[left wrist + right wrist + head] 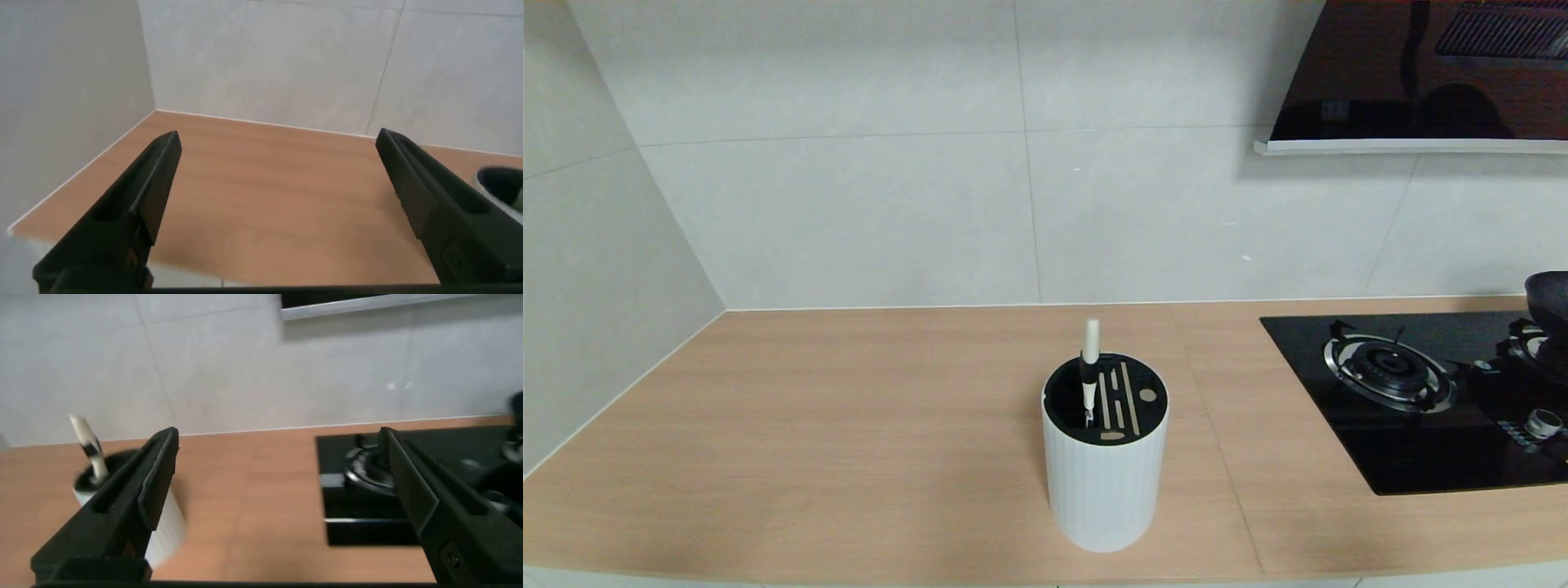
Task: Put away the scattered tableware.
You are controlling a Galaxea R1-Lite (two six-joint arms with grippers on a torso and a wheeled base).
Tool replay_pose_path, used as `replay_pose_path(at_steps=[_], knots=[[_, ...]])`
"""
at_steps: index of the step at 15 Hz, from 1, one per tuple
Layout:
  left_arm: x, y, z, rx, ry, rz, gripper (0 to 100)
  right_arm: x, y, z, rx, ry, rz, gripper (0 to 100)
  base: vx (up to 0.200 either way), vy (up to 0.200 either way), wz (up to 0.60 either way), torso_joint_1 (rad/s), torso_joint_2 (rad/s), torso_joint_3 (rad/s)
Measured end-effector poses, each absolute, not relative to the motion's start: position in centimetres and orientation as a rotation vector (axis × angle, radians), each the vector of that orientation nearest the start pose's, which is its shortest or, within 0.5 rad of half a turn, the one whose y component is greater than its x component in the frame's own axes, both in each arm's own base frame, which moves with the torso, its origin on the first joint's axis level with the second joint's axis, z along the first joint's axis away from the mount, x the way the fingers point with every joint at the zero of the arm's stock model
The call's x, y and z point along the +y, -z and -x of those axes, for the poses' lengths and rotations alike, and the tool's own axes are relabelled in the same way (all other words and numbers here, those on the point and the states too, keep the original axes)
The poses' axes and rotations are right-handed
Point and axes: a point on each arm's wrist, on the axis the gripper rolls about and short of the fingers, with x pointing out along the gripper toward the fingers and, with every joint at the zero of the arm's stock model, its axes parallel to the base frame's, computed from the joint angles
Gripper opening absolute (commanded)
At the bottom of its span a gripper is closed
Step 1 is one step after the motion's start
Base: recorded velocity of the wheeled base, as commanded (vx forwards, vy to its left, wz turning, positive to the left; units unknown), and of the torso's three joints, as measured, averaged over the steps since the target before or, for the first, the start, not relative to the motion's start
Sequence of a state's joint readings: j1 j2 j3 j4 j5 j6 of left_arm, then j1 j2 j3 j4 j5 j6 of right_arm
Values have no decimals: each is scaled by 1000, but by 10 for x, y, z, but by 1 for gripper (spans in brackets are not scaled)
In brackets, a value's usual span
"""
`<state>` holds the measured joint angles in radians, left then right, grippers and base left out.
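Closest to you, your left gripper (278,140) is held level in front of the left part of the wooden worktop (849,425). Its jaws are spread wide with nothing held between them. Your right gripper (279,438) is set the same way, jaws wide apart and holding nothing. It looks across the worktop between the holder and the hob.

Next, near the front edge of the worktop and about mid-way along it, you have the white ribbed utensil holder (1104,465). It stands upright and has a black slotted top. A cream-handled utensil (1089,359) with a black collar stands in the open compartment on the holder's left side, handle up and leaning slightly. Its working end is down inside, and you cannot tell what kind it is.

Further back on your right, well apart from the holder, the black glass gas hob (1405,457) is set into the worktop. It shows a burner (1388,371), a metal knob (1543,422) and a dark pan (1550,298) at the far right edge.

Behind everything is the pale tiled wall (849,204), with a dark range hood (1421,73) above the hob.
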<state>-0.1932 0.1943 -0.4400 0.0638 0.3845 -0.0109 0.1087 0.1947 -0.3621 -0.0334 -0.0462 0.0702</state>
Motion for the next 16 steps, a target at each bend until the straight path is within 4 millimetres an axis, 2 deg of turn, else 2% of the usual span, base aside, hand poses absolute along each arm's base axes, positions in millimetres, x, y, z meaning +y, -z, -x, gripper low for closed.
replay_pose_path(at_steps=[2, 6, 10, 13, 16], knots=[[17, -187, 52, -223, -222, 85, 100, -2, -173, 47, -252, -42, -65, 100, 0, 0, 0, 0, 0, 0], [11, -174, 57, -249, -298, 66, 100, -1, -153, 53, -263, 11, -60, 100, 0, 0, 0, 0, 0, 0], [6, -127, 41, -170, -267, 1, 100, -1, -126, 41, -187, 15, -57, 100, 0, 0, 0, 0, 0, 0], [3, -90, 26, -73, -143, 0, 100, 0, -101, 30, -121, 11, -55, 100, 0, 0, 0, 0, 0, 0], [1, -79, 23, -29, -65, 17, 100, 0, -84, 24, -72, 7, -37, 100, 0, 0, 0, 0, 0, 0]])
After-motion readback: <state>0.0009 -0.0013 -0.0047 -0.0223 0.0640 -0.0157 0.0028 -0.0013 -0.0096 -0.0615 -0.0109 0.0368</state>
